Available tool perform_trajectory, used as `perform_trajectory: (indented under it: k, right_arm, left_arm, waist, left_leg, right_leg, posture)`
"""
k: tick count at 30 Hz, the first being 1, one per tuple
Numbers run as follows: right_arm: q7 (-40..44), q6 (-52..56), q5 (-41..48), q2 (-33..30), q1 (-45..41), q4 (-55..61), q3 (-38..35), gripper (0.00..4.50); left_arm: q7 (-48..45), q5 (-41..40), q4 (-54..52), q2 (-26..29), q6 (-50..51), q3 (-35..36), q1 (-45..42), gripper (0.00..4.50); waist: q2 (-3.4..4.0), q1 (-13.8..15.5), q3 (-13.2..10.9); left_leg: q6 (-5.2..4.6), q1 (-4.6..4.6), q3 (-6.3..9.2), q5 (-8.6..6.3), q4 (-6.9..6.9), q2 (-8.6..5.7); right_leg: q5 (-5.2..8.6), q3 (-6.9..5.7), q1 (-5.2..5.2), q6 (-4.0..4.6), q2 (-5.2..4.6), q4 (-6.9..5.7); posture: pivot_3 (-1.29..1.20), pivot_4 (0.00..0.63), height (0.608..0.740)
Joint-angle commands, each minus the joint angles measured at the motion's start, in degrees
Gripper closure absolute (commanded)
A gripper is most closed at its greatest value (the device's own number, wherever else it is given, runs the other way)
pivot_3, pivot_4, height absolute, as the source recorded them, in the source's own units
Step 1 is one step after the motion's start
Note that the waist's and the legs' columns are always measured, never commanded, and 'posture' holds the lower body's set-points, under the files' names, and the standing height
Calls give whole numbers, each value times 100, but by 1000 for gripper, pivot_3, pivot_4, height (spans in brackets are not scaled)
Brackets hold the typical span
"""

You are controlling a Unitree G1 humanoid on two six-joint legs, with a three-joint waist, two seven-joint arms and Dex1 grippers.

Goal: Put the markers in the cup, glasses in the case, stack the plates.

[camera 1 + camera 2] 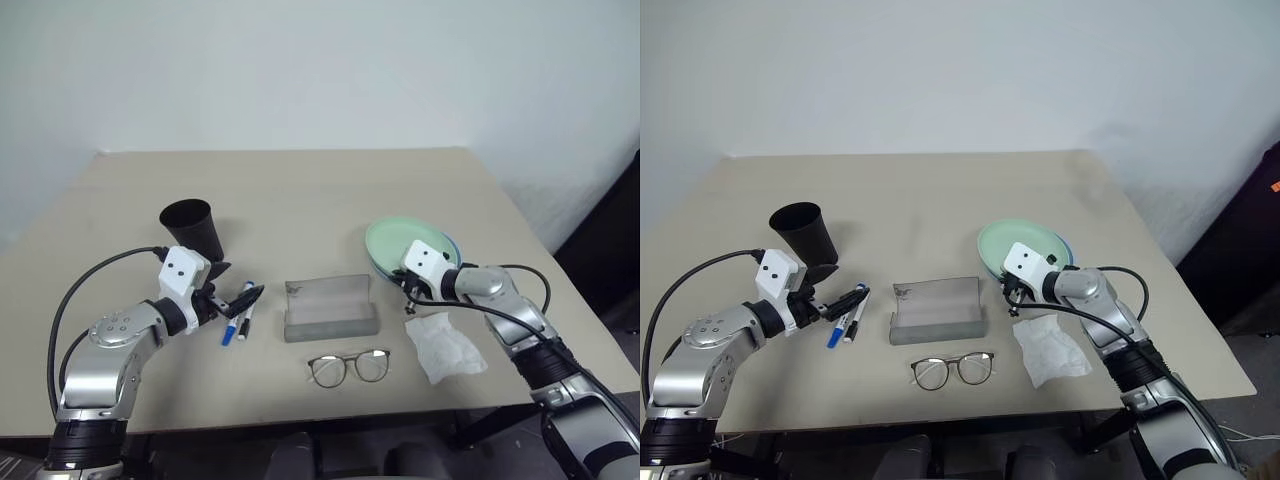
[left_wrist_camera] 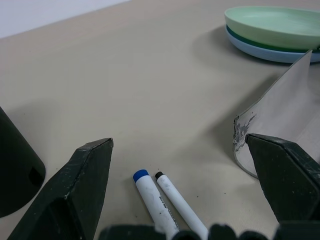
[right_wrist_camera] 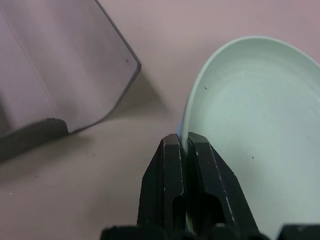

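Two white markers, one blue-capped [image 2: 150, 197] and one black-capped [image 2: 177, 202], lie side by side on the table, right of the black cup [image 1: 190, 228]. My left gripper [image 1: 235, 285] hangs open just above them, a finger to each side. The grey case [image 1: 330, 308] stands open mid-table, and the glasses [image 1: 350, 367] lie folded in front of it. To the right, the mint green plate [image 1: 400, 243] rests on the light blue plate [image 2: 260, 50]. My right gripper [image 3: 186, 142] is shut on the green plate's near rim.
A crumpled white tissue [image 1: 445, 345] lies in front of the plates, close under my right forearm. The table's front edge [image 1: 300, 422] runs just below the glasses. A white wall stands behind the table.
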State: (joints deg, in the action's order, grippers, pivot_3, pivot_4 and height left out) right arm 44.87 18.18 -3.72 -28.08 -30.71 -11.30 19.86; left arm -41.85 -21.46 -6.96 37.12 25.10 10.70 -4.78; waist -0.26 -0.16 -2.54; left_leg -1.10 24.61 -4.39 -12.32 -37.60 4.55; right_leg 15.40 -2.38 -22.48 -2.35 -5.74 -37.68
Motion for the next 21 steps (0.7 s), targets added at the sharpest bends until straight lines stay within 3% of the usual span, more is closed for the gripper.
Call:
perform_trajectory:
  k: [1,15,18,21]
  right_arm:
    - [31,-175,-128,-53,-151,-15,-62,4492]
    - [183,-88,-290,-95,-154,-105,-49,4492]
    - [174,-53,-326,-92,-175,-160,-70,3778]
    - [177,17,-351,-163,-219,-116,-153,2761]
  left_arm:
    - [8,-103,-223,33,-35,171,-57,0]
    - [2,-82,-200,25,-43,130,-89,0]
    - [10,-75,-207,15,-52,122,-76,0]
    - [17,-73,-208,6,-52,121,-73,0]
  waist:
    - [0,0,0]
    - [0,1,1]
    - [0,1,1]
    - [0,1,1]
  left_leg:
    - [0,0,0,0,0,0]
    - [2,-1,0,1,0,0]
    - [2,-1,0,1,-2,0]
    - [2,-1,0,1,-2,0]
  right_leg:
    - [0,0,0,1,0,0]
    - [-1,0,1,0,0,-1]
    - [-1,0,2,0,0,-2]
    - [-1,0,1,0,0,-3]
  posture:
    - [0,0,740]
    - [0,0,740]
    - [0,0,740]
    - [0,0,740]
